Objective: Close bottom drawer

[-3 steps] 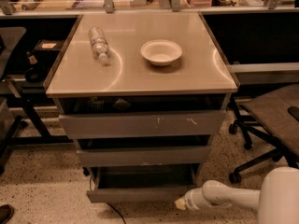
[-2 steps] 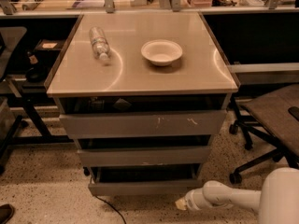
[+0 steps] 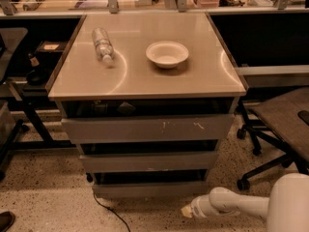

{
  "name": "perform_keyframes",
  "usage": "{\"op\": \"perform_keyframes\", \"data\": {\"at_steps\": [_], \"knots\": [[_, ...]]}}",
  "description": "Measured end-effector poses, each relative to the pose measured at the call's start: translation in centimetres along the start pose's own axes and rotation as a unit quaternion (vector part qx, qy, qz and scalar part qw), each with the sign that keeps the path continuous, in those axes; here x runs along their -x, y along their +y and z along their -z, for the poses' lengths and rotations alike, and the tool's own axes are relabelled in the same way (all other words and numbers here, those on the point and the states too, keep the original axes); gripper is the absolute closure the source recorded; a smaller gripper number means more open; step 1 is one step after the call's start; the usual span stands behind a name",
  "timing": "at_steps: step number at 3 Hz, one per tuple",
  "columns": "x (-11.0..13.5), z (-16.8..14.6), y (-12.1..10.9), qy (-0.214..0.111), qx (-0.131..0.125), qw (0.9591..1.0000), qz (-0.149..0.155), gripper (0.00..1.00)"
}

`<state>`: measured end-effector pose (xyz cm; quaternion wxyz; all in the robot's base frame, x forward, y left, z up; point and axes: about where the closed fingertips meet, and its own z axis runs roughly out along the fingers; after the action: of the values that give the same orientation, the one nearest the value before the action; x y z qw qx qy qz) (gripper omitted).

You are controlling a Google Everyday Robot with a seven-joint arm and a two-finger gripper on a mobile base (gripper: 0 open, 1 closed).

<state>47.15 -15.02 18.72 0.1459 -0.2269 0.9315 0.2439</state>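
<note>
Bottom drawer (image 3: 150,189) further in, near fingers (image 3: 186,210)

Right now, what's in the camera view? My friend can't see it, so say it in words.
The robot's pincer hangs low by the floor, near the right end of the bottom drawer, which looks nearly shut. On the cabinet top sit a lying bottle and a bowl.
</note>
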Motion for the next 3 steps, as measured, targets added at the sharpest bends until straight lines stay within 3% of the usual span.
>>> {"op": "perform_keyframes", "data": {"at_steps": [1,2,3], "knots": [[0.00,0.00,0.00,0.000,0.000,1.0000,0.000,0.12],[0.00,0.00,0.00,0.000,0.000,1.0000,0.000,0.00],[0.00,-0.01,0.01,0.000,0.000,1.0000,0.000,0.00]]}}
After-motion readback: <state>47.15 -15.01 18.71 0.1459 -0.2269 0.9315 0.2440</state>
